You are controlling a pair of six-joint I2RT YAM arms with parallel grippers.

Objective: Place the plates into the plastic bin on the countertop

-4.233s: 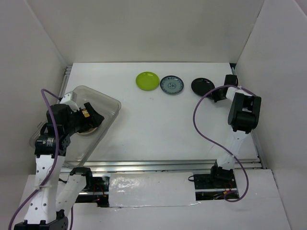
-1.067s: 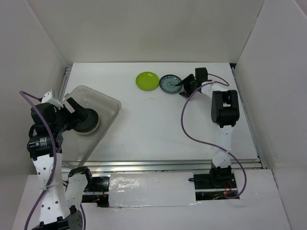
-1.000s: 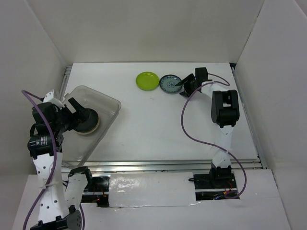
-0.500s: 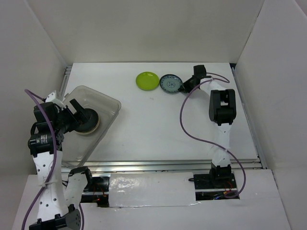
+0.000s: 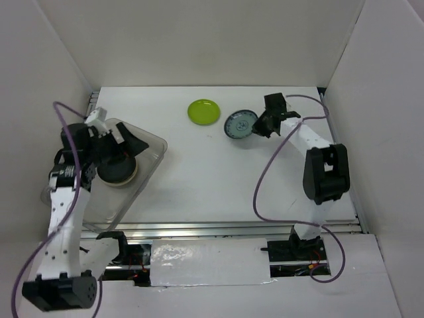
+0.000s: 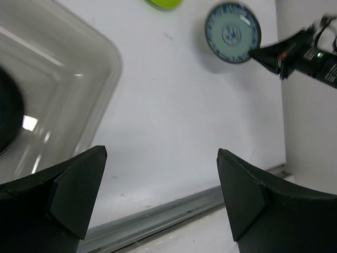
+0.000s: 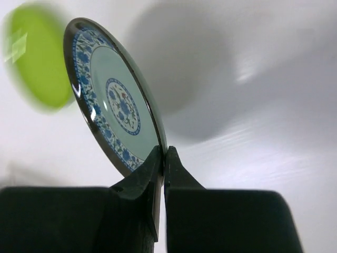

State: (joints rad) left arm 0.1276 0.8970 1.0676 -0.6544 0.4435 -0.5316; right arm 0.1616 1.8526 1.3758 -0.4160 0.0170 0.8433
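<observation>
lime green plate (image 5: 203,111) | blue-white patterned plate (image 5: 240,124) | clear bin (image 5: 151,147)

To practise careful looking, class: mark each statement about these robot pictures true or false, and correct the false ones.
1. The right jaws pinch the blue-patterned plate by its rim. True.
2. The green plate lies inside the bin. False: it lies on the table, outside the bin.
3. The left jaws are shut on a plate. False: they stand open, holding nothing.
4. A dark plate lies in the bin. True.

no readable text, labels, or numbers anywhere
</observation>
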